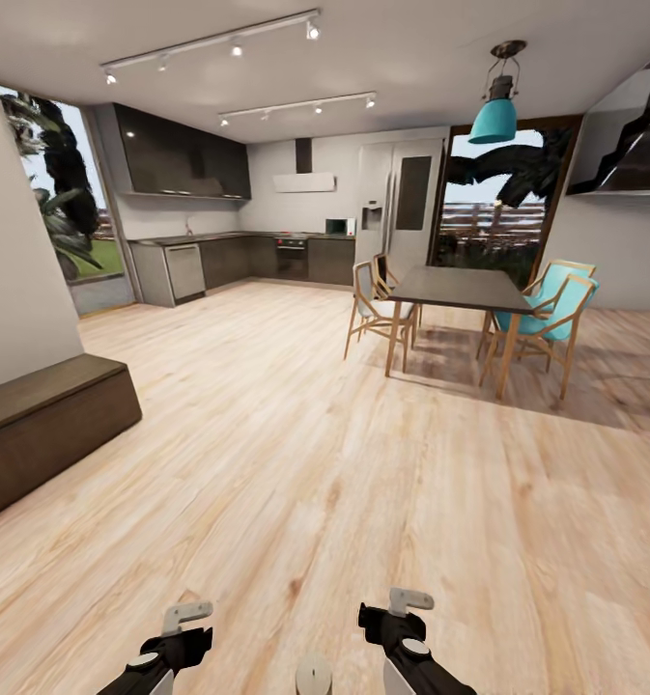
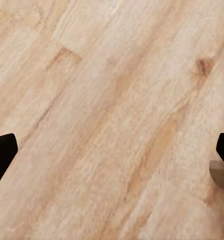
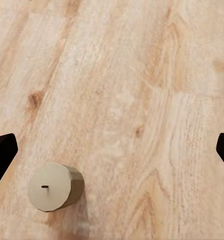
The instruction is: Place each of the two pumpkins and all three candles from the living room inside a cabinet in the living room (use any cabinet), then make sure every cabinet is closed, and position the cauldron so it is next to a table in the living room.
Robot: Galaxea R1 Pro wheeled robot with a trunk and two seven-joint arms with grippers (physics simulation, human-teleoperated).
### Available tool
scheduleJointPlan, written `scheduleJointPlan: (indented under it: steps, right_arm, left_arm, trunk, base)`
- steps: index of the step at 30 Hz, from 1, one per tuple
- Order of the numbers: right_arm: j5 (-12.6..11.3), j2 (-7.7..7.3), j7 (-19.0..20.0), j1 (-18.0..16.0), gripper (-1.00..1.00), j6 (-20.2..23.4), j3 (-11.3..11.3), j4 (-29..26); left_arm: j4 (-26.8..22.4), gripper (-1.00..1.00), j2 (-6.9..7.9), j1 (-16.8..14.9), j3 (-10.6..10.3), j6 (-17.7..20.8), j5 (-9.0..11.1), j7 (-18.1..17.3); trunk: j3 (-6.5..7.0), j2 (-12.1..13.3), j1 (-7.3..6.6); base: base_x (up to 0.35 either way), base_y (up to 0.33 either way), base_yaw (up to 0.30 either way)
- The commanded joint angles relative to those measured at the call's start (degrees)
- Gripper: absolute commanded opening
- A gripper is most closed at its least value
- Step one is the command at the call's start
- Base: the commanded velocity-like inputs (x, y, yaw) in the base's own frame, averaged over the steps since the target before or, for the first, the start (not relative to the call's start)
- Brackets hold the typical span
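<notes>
A short beige candle (image 1: 313,676) with a dark wick stands upright on the wood floor between my two arms, and shows from above in the right wrist view (image 3: 54,186). My left gripper (image 1: 184,627) and right gripper (image 1: 397,613) hang low over the floor on either side of it, both open and holding nothing. In each wrist view the dark fingertips (image 2: 2,150) (image 3: 2,150) sit far apart over bare boards. The cabinet (image 1: 44,425), a long low dark-brown unit, runs along the left wall. The pumpkins and the cauldron are out of view.
A dark dining table (image 1: 460,288) with several wooden chairs, two of them teal (image 1: 547,314), stands at the right middle. Grey kitchen units (image 1: 247,259) line the far wall. A teal lamp (image 1: 494,114) hangs above the table. Wide wood floor (image 1: 315,454) lies ahead.
</notes>
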Motion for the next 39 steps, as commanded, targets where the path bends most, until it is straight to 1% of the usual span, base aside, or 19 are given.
scheduleJointPlan:
  steps: [1,8,39]
  right_arm:
    - [-0.6,-0.02,-0.3,-0.1,1.0,-0.3,0.5,0.1]
    - [-0.6,-0.02,-0.3,-0.1,1.0,-0.3,0.5,0.1]
    - [-0.6,-0.02,-0.3,-0.1,1.0,-0.3,0.5,0.1]
  left_arm:
    - [0.0,1.0,0.03,0.0,-0.4,-0.2,0.5,0.2]
    - [0.0,1.0,0.03,0.0,-0.4,-0.2,0.5,0.2]
    - [0.0,1.0,0.04,0.0,-0.4,-0.2,0.6,0.2]
  trunk:
    - [-0.05,0.0,-0.01]
    - [-0.05,0.0,-0.01]
    - [-0.05,0.0,-0.01]
  base:
    - [0.054,-0.116,-0.243]
    - [0.044,-0.112,-0.252]
    - [0.001,-0.001,-0.253]
